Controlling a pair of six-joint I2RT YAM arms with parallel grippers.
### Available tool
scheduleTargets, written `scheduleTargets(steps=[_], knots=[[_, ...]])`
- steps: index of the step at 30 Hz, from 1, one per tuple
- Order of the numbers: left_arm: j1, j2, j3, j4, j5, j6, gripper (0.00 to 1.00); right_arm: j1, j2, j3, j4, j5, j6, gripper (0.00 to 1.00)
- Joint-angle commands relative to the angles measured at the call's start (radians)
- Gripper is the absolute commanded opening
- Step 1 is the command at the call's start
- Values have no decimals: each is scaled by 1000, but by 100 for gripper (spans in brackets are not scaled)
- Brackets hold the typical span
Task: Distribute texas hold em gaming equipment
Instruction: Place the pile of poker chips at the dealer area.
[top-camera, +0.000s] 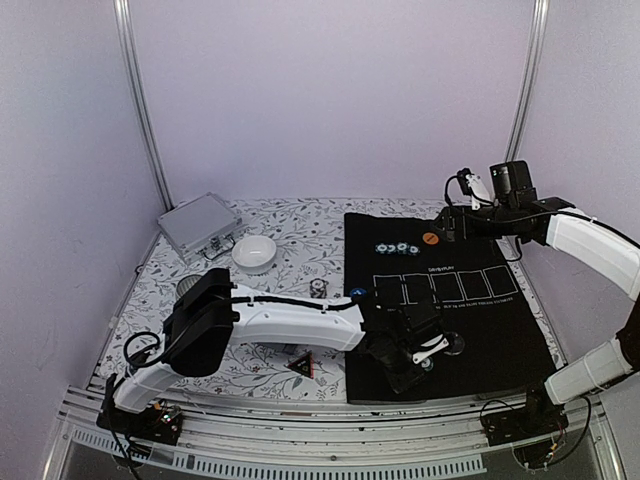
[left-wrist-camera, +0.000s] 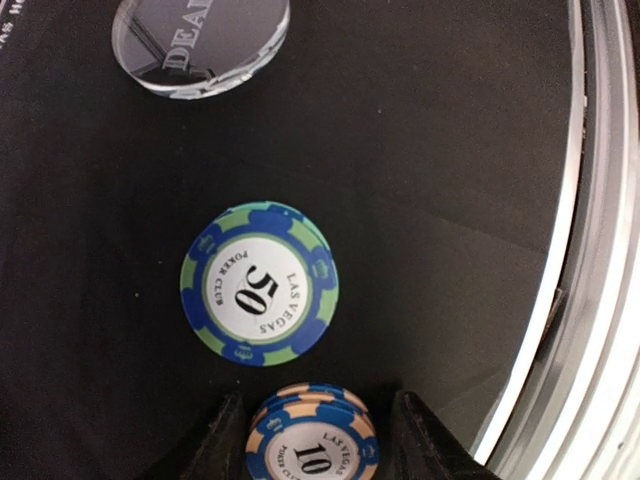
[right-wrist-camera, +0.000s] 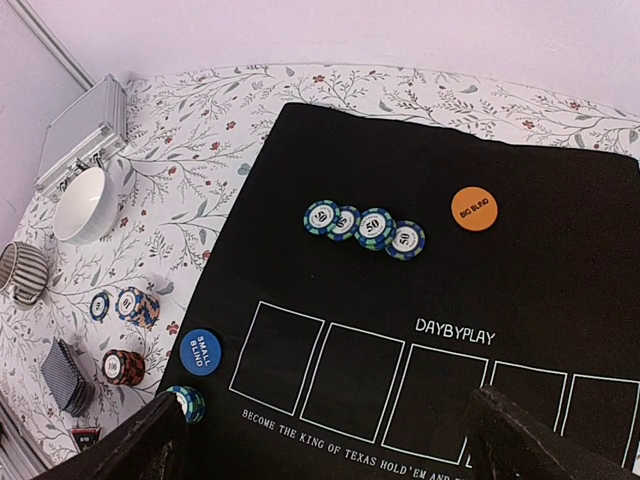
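Note:
In the left wrist view my left gripper (left-wrist-camera: 318, 405) is low over the black mat (top-camera: 500, 330). Its jaws are open around a stack of orange-and-blue "10" chips (left-wrist-camera: 312, 445), with a thin gap on each side. A green-and-blue "50" chip (left-wrist-camera: 259, 285) lies just beyond, and a clear dealer button (left-wrist-camera: 200, 40) farther off. My right gripper (right-wrist-camera: 330, 450) hangs open and empty high over the mat's far right. Below it lie a row of "50" chips (right-wrist-camera: 365, 228), an orange big blind button (right-wrist-camera: 473, 209), a blue small blind button (right-wrist-camera: 201, 352) and a green chip stack (right-wrist-camera: 188, 402).
On the floral cloth left of the mat sit loose chips (right-wrist-camera: 135, 305), a red-brown stack (right-wrist-camera: 122, 366) and a deck of cards (right-wrist-camera: 70, 378). Behind them are a white bowl (top-camera: 255, 252), a striped mug (right-wrist-camera: 22, 272) and a silver case (top-camera: 200, 225). The table's metal rail (left-wrist-camera: 600, 300) runs beside my left gripper.

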Motion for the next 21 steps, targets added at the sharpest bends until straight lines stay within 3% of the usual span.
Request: scheduleTargets(steps=[1, 8, 17, 21], knots=[[-13, 9, 18, -60, 5, 10, 54, -3, -29, 0, 3, 0, 4, 99], [-6, -60, 43, -51, -57, 30, 57, -2, -25, 1, 4, -15, 5, 99], [30, -348, -134, 146, 175, 120, 77, -3, -19, 8, 3, -17, 7, 99], [157, -463, -222, 162, 119, 55, 93, -4, -20, 8, 2, -11, 11, 99]])
